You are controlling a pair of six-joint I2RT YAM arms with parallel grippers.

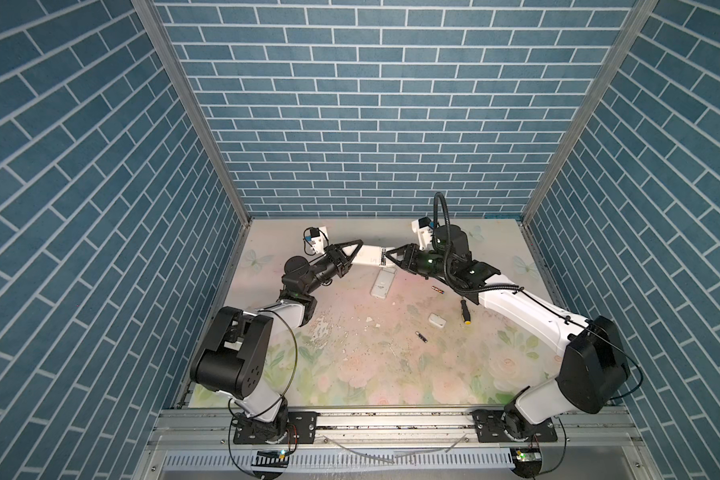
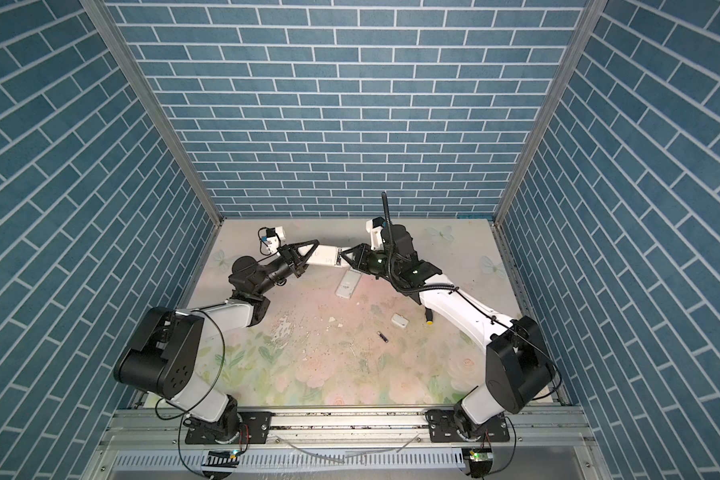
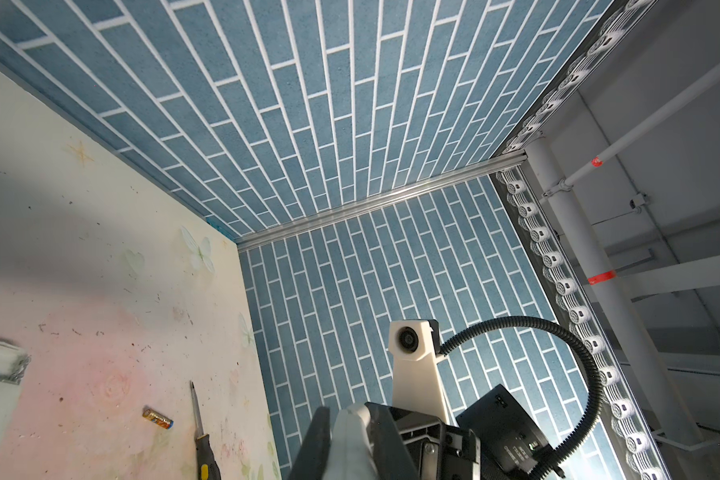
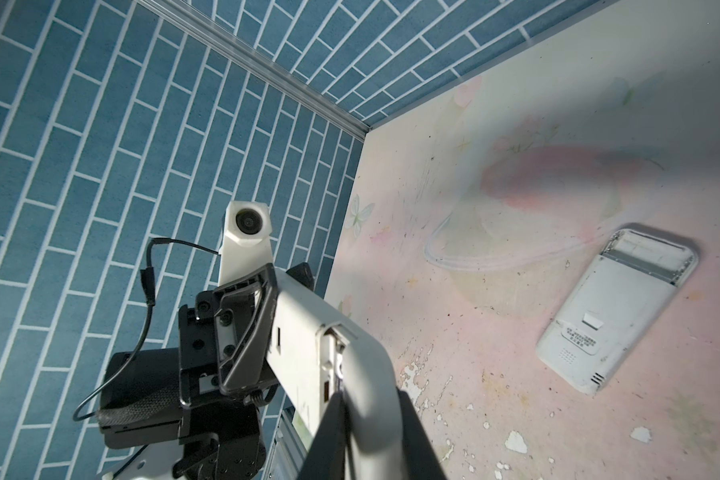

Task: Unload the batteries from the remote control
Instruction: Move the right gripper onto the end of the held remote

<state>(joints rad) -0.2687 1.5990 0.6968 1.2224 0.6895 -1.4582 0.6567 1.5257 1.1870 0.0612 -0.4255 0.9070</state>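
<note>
A white remote control (image 1: pixel 371 255) hangs in the air over the back of the table, held at both ends. My left gripper (image 1: pixel 360 249) is shut on one end (image 3: pixel 352 440) and my right gripper (image 1: pixel 387 258) is shut on the other end (image 4: pixel 366 415). The inside of this remote is hidden. A copper-brown battery (image 1: pixel 437 289) lies on the mat under my right arm and also shows in the left wrist view (image 3: pixel 157 418). A black battery (image 1: pixel 422 336) lies nearer the front, seen in both top views (image 2: pixel 382 336).
A second white remote (image 1: pixel 383 282) lies back up below the held one, its battery bay (image 4: pixel 649 253) open and empty. A white cover plate (image 1: pixel 436 320) and a black-and-yellow screwdriver (image 1: pixel 465 311) lie to the right. The mat (image 1: pixel 350 374) is chipped and littered with flakes.
</note>
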